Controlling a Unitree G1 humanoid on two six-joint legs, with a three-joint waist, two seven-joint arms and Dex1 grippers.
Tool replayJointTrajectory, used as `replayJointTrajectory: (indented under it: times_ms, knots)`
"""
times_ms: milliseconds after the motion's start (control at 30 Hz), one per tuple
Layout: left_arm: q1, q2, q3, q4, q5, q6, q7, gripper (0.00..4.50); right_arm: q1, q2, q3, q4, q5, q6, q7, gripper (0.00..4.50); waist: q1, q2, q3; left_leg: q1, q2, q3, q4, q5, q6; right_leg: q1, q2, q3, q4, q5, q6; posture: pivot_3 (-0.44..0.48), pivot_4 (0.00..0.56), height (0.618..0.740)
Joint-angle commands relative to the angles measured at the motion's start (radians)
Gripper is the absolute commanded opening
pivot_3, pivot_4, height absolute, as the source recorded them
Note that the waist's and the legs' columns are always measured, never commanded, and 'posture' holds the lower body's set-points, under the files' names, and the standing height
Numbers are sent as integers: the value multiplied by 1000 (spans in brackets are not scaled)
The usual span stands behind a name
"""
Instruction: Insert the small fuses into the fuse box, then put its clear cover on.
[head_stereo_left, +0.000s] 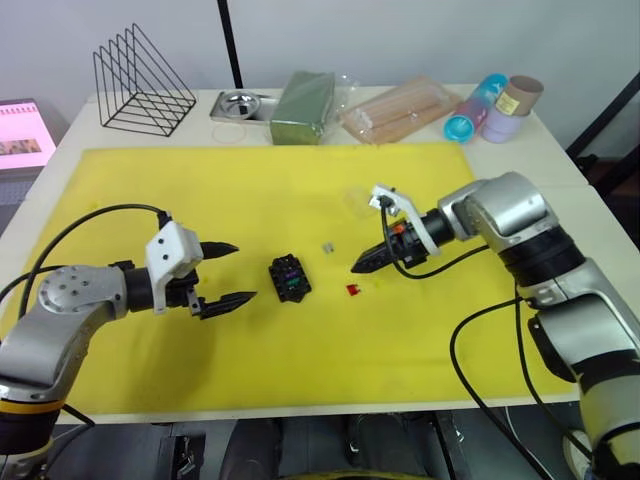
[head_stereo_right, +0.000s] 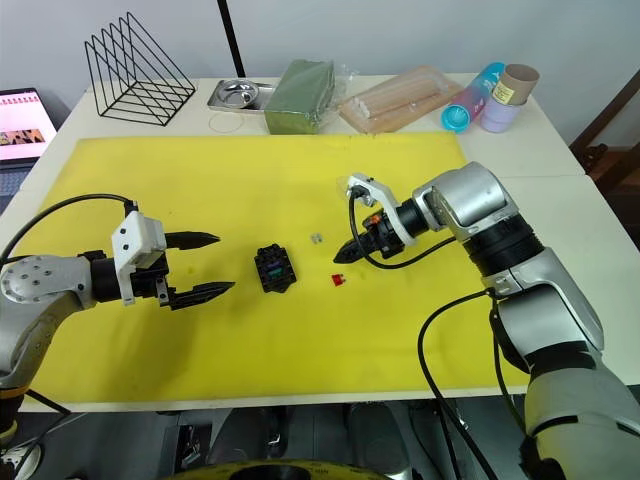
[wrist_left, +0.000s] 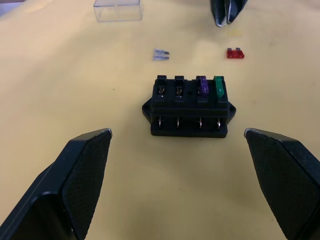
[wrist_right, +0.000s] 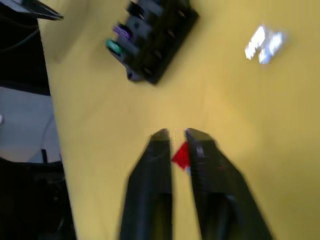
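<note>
While the fuse box (head_stereo_left: 290, 277) sits near the middle of a yellow mat (head_stereo_left: 250, 190) on the desk (head_stereo_left: 590, 215), two of its four top slots already carry fuses: the purple fuse (wrist_left: 202, 85) and the green fuse (wrist_left: 219, 86) stand side by side at one end, and the other two slots are empty. On the robot's left, the left gripper (head_stereo_left: 228, 273) hovers beside the box with its fingers spread wide and holding nothing. On the right, the right gripper (head_stereo_left: 362, 265) points down at the mat with its fingers drawn narrow, tips just above the red fuse (head_stereo_left: 352, 290); the wrist view shows the fuse lying in the slim gap between the tips, but it appears to rest on the mat rather than be gripped. Not far from it lies the greyish-tan fuse (head_stereo_left: 327, 246), and the clear cover (head_stereo_left: 358, 201) rests farther back on the mat, well apart from the box. Judged from here, the risk is a poor pinch: the fuse is tiny and flat, so tips closing off-centre could flick it away or grip it crooked, and a tilted fuse would likely jam at the slot or push the unheld box along the mat.
</note>
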Motion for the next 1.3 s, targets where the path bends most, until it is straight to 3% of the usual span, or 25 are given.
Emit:
replayJointTrajectory:
  times_ms: [33,133,467,1000,1100,1200,1300]
  knots:
    - [-2,3,10,-21,-1,-20,-6,4500,-46,16,42,53,-35,-80,64,2031,1,0,0,0,0,0,0,0,0,0,0,0,0,0,0,0,150,740]
    - [10,4,17,-34,-2,-18,-2,4500,-72,32,104,119,-85,-154,128,3068,0,0,0,0,0,0,1,0,0,0,0,0,0,0,0,0,150,740]
    - [25,8,29,-57,-7,-8,14,4500,-134,83,257,343,-134,-252,241,3068,0,0,0,0,0,0,0,0,0,0,0,0,1,0,0,0,150,740]
    - [39,12,40,-79,-12,5,25,4500,-147,75,379,334,-9,-241,241,3068,0,0,0,0,0,0,0,0,0,0,-1,0,1,0,0,0,150,740]
    - [38,11,40,-84,-13,9,28,4500,-158,93,380,373,-12,-241,241,2487,0,0,0,0,0,0,0,0,0,0,-1,0,1,0,0,0,150,740]
    - [39,11,40,-87,-14,12,31,4500,-170,108,381,411,-13,-241,241,1459,0,0,0,0,0,0,0,0,0,0,-1,0,1,0,0,0,150,740]
    - [40,11,39,-88,-15,12,33,4500,-178,118,384,437,-17,-244,241,1459,0,0,0,0,0,0,0,0,0,0,-1,0,1,0,0,0,150,740]
